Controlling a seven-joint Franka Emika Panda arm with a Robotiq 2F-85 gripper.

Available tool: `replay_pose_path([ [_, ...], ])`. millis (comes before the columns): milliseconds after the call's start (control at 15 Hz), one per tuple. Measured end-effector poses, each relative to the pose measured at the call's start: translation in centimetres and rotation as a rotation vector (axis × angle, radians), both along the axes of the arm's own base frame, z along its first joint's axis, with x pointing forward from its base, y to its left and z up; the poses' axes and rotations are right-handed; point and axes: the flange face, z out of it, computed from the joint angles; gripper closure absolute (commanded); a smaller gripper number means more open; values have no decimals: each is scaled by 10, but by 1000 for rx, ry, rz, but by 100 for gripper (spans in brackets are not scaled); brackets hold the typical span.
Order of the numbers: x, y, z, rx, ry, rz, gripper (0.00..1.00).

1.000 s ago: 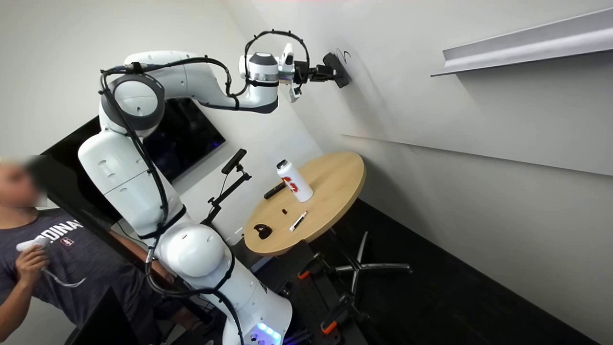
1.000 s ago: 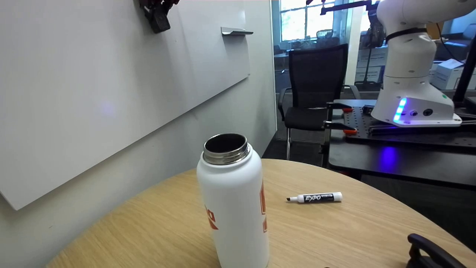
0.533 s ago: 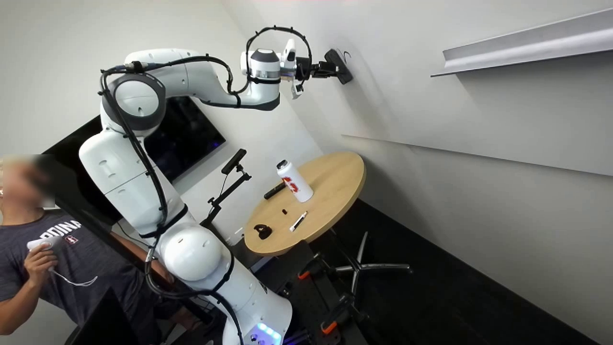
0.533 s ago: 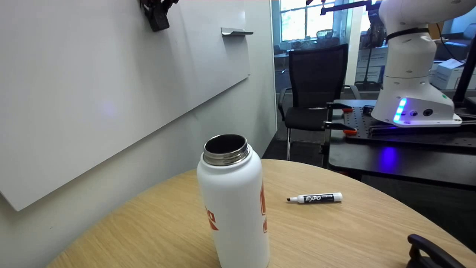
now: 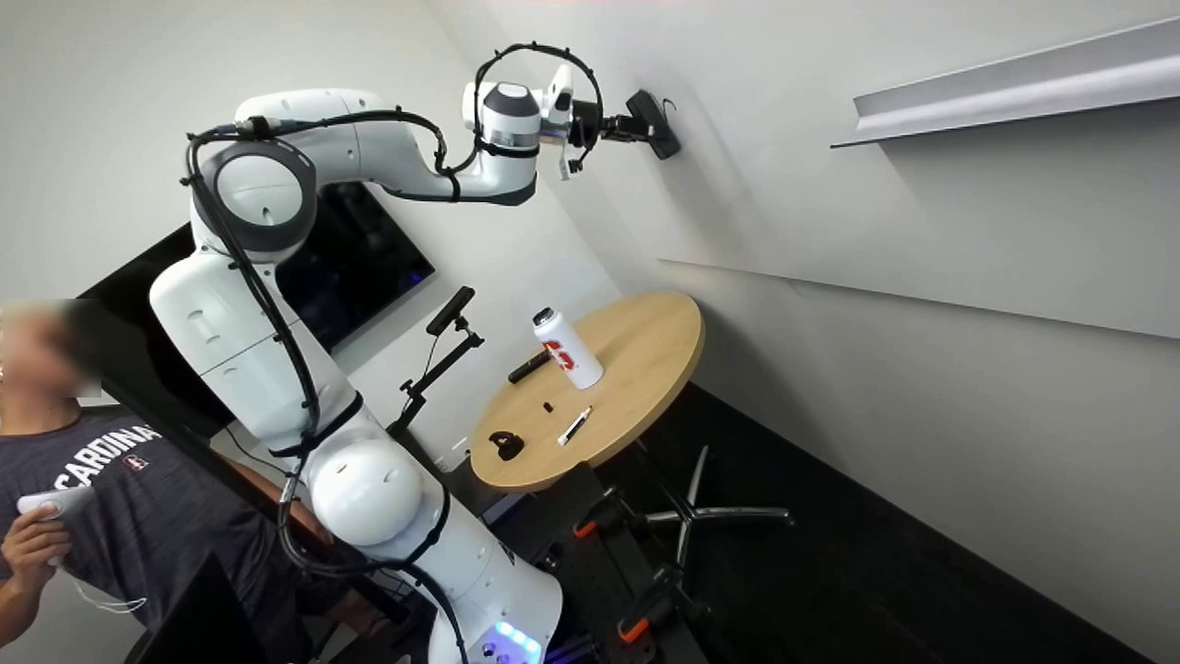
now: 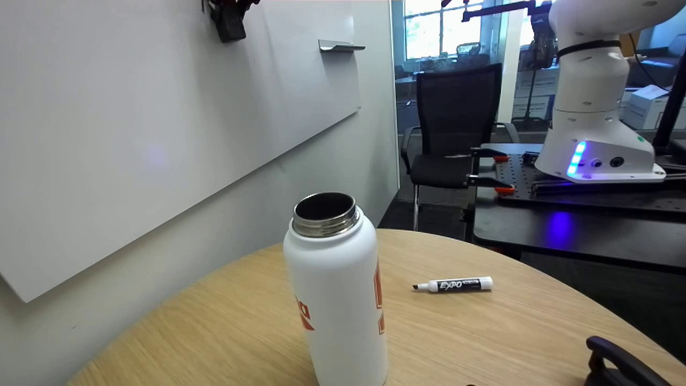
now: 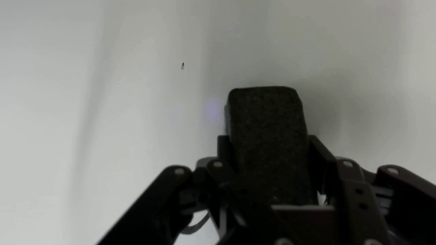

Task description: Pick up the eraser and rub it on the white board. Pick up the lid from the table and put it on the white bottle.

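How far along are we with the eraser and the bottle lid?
Done: the eraser is picked up, clamped in the gripper.
In hand: apparently rubbing; the eraser is up at the white board, contact unclear, and a curved dark mark shows there.
Left: the lid lies on the round table; the white bottle stands open.

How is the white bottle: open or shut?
Open: in an exterior view the white bottle shows its bare silver neck and dark inside, with nothing covering it.
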Motion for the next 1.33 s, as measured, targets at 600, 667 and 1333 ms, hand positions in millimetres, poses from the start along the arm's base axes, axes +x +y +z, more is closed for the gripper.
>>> replay_pose_path([
  [600,-2,-118,67,8,-58,-215,69],
  [667,-1,-132,73,10,-57,-228,69],
  [1333,2,-118,57,-29,0,-57,69],
])
